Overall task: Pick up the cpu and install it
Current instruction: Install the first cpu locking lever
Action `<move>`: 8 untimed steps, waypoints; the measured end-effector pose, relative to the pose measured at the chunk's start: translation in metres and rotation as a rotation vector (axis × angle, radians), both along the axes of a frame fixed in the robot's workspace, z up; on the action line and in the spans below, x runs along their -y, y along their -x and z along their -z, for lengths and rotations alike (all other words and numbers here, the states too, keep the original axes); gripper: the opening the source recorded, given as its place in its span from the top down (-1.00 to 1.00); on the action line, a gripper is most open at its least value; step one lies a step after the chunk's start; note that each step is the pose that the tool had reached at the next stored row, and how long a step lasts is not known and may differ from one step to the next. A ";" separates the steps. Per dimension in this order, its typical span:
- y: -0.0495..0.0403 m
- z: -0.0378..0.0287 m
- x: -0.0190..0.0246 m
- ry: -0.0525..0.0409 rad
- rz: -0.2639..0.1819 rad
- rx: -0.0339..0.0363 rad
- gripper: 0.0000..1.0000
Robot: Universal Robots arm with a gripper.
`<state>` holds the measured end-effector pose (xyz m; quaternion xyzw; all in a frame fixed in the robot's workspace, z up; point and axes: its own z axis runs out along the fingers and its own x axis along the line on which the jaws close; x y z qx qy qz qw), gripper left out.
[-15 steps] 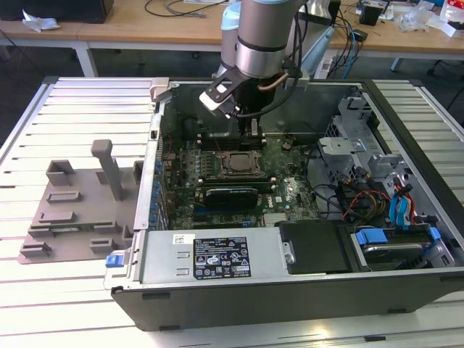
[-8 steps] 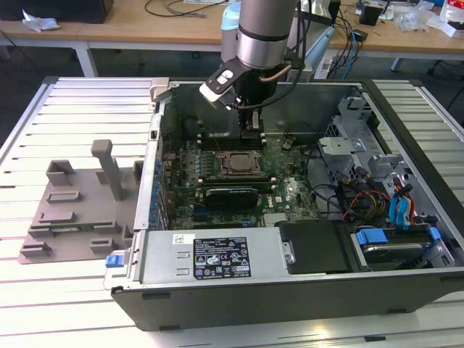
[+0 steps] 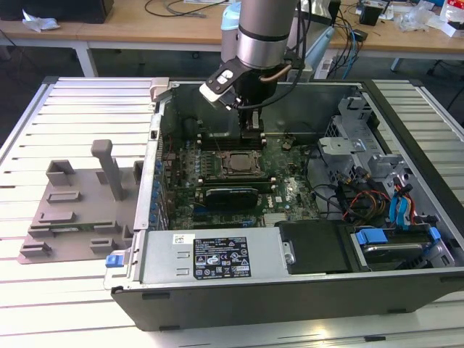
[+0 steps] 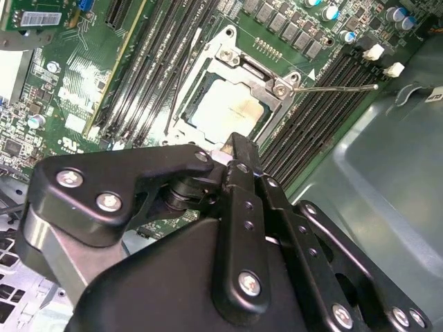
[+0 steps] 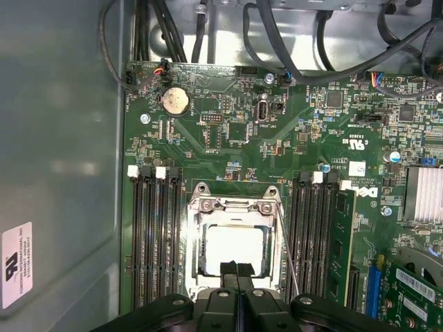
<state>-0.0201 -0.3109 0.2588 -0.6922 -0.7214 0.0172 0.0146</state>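
**CPU in the socket, gripper closed above it**

Start at the exterior view's left: a grey plastic tray [image 3: 72, 217] lies on the slatted table [image 3: 43, 130], just beside the open computer case [image 3: 290, 297]. A power supply [image 3: 217, 257] with a label fills the lower middle of the case.

Moving toward the centre, you see the arm [image 3: 264, 29] coming down from the upper middle of the frame. Its gripper [image 3: 251, 134] hangs over the green motherboard [image 3: 290, 192]. The gripper sits just above the far edge of the black-framed socket [image 3: 235, 163].

In both wrist views the cpu [image 5: 232, 245] [image 4: 228, 111] lies flat inside that socket [image 5: 235, 207] [image 4: 242, 69], its silvery-white top facing up. A metal frame surrounds it on all sides. The gripper [image 5: 232, 271] [image 4: 235, 146] has its fingers pressed together, with only a thin seam between them and nothing pinched. In the first wrist view the fingertips cover one edge of the cpu (you cannot tell from these pictures whether they touch it). A thin wire lever [image 5: 287, 256] runs along one side of the socket. Black memory slots [image 5: 156, 242] flank the socket on both sides, and one green memory stick [image 5: 339, 242] stands in an outer slot. A round coin battery [image 5: 175, 101] sits farther off on the board.

At the exterior view's right, blue cables [image 3: 402, 210] and a blue-tabbed drive [image 3: 377, 238] occupy the case's end bay.
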 end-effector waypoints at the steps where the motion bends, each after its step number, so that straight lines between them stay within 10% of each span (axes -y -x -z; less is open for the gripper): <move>1: 0.0000 0.0000 0.0000 0.0000 -0.012 -0.0001 0.79; 8: -0.0001 0.0000 0.0000 0.0000 -0.229 0.0000 0.79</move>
